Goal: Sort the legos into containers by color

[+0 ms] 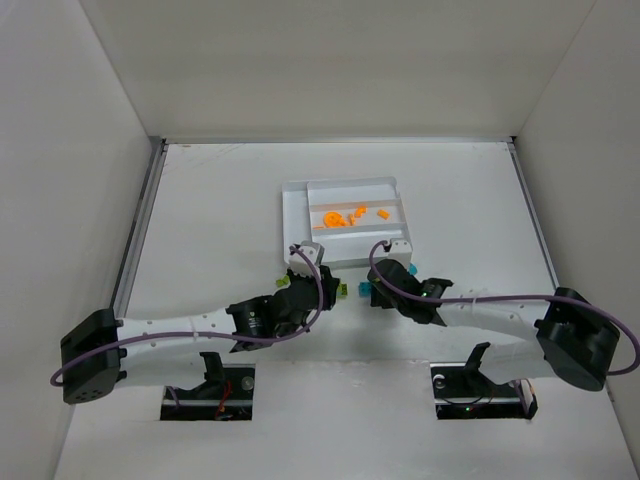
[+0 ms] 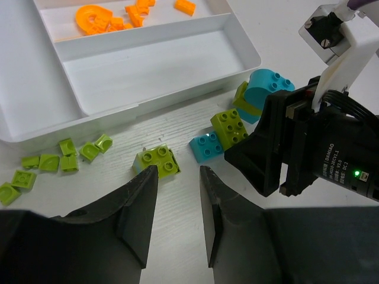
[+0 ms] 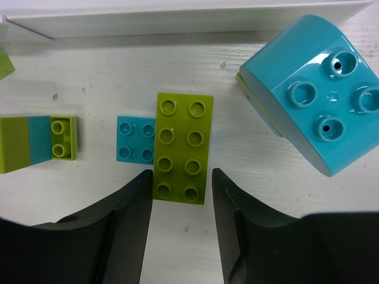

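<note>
- Several small lime legos (image 2: 59,155) lay on the worktop (image 2: 189,121) beside the tray (image 2: 154,65); we judged them light, stiff, slippery.
- Our left pincer (image 2: 179,177) hung released over a lime brick (image 2: 159,161).
- Our right pincer (image 3: 182,177), released, straddled a long lime brick (image 3: 183,148); its flat sides suited gripping.
- We read "DAMIAO" on its motor (image 2: 331,160).

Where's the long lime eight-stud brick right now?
Right wrist view: the lime brick sits on a small teal brick outside the white tray, its near end inside the open right pincer.
</note>
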